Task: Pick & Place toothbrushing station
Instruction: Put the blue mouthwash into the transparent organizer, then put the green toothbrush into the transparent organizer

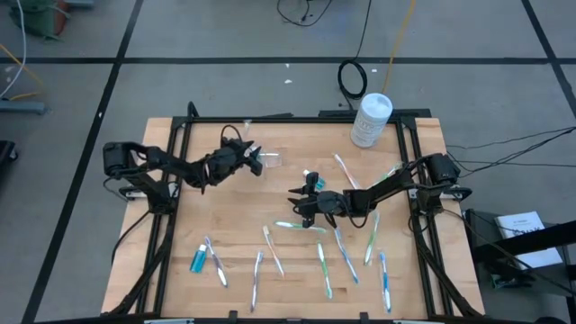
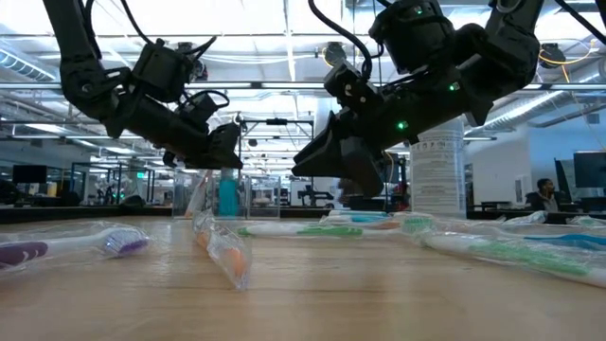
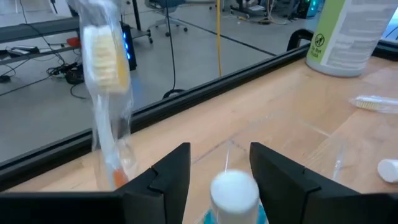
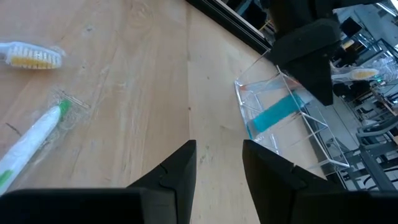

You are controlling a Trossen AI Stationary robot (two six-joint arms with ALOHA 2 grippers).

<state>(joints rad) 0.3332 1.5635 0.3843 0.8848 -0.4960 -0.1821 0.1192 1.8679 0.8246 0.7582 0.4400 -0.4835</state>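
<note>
A: Locating the toothbrushing station [image 4: 283, 115]? Clear holder on the counter [image 1: 225, 216], under the left hand [image 1: 255, 158], fingers apart.
B: Right hand [image 1: 300, 200]: empty, parted; only its wrist view reveals the slots.

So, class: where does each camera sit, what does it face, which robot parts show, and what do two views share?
High: above the table, facing straight down; both arms, left gripper, right gripper.
Low: at tabletop height, facing across toothbrushes into the room; both grippers overhead.
Left wrist: on left arm, facing the tub past its open fingers.
Right wrist: on right arm, facing the holder past its open fingers.
Shared: low and right wrist show the teal tube.
</note>
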